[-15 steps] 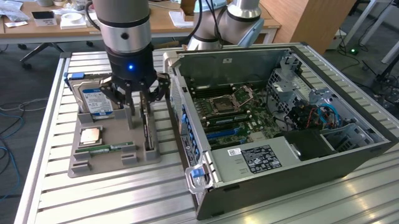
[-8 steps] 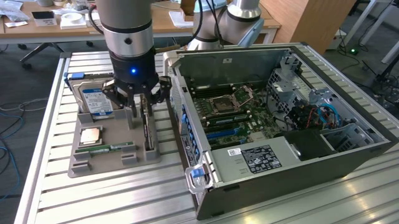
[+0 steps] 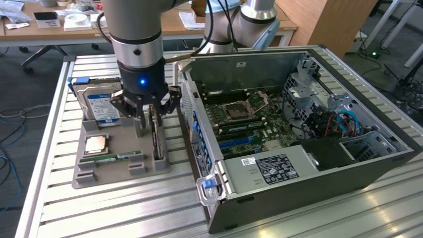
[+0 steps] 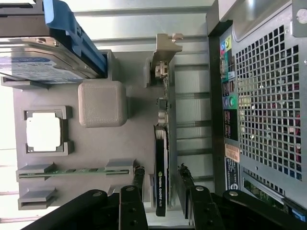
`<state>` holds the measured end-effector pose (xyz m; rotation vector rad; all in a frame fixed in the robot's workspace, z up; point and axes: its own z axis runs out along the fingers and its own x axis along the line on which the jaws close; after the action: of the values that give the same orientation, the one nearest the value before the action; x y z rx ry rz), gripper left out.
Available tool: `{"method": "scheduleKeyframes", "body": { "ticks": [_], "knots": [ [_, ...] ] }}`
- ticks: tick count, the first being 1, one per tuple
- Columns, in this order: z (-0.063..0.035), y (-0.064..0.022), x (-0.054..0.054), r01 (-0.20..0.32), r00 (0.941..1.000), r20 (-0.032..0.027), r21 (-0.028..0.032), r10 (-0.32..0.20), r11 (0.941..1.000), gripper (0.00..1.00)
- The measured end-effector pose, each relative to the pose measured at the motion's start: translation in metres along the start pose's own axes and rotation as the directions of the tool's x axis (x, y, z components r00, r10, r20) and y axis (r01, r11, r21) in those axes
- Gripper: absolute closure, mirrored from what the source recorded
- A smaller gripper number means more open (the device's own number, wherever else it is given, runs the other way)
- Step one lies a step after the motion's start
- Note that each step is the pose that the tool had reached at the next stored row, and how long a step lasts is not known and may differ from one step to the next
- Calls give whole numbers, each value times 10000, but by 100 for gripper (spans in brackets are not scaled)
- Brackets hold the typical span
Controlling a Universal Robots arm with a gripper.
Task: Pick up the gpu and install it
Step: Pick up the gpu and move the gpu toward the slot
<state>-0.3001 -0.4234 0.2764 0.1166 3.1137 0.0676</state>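
gpu (image 4: 160, 148), thin flat black card; hand (image 4: 160, 170) astride

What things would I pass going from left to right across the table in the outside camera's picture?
hard drive → gpu → open computer case

One gpu (image 3: 157, 141); one hard drive (image 3: 99, 105); one CPU chip (image 3: 96, 144); one RAM stick (image 3: 116, 158); one computer case (image 3: 297, 198).

The gripper (image 3: 153, 121) straddled the upright gpu (image 3: 157, 144) directly beneath it, fingers spread. A hard drive (image 3: 99, 105) stood beside it, the computer case (image 3: 238, 67) opposite.
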Motion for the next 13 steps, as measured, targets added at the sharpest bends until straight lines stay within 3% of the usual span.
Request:
{"method": "scheduleKeyframes", "body": {
  "ticks": [13],
  "knots": [
    [197,23,-34,1,10000,-1,1,-1,10000,58]
  ]
}}
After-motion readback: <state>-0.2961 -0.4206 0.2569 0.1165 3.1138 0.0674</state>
